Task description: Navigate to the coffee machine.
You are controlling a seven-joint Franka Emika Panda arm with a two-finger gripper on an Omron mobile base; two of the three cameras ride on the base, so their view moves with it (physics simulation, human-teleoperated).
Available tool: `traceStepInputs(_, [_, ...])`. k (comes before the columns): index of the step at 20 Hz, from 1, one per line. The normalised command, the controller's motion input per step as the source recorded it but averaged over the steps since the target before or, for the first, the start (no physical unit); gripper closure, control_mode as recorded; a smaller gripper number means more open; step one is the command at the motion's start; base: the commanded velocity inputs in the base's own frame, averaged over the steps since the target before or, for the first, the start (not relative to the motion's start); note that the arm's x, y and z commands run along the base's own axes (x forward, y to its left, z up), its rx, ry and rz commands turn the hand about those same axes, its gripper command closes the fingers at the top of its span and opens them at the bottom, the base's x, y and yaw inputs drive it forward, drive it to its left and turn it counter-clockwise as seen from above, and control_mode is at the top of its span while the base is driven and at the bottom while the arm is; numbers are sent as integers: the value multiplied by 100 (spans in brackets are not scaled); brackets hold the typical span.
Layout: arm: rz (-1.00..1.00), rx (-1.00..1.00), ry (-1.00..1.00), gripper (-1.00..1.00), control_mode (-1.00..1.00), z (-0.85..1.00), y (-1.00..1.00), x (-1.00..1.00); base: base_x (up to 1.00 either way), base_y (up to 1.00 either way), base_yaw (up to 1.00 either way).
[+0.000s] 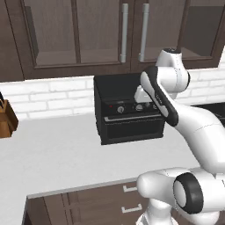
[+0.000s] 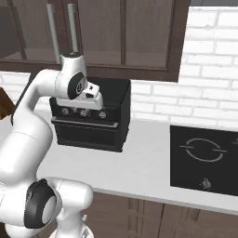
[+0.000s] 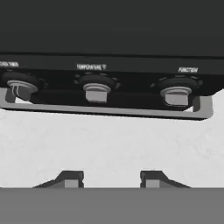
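The coffee machine is out of view. A black toaster oven with three knobs stands on the white counter against the brick wall. My gripper hangs just in front of the oven's knob row, above the counter. It is open, its two fingertips are apart and nothing is between them. From the right base view the hand sits level with the oven's top front.
A brown wooden knife block stands at the counter's left end. A black cooktop is set into the counter to the right. Dark glass-front wall cabinets hang above, and drawers sit below the counter's front edge.
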Motion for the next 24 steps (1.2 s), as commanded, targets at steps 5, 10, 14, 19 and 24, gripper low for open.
traceStepInputs(5, [1,0,1,-100,-100,0,1,-62,0,0,0])
traceStepInputs(10, [0,0,-7,-100,-100,0,0,-98,0,0,0])
traceStepInputs(14, [0,0,-9,-100,-100,0,4,-91,0,0,0])
traceStepInputs(19, [0,-2,-12,-100,-100,0,3,-81,0,0,0])
traceStepInputs(24, [0,0,-4,-100,100,0,-7,-24,-17,-24,0])
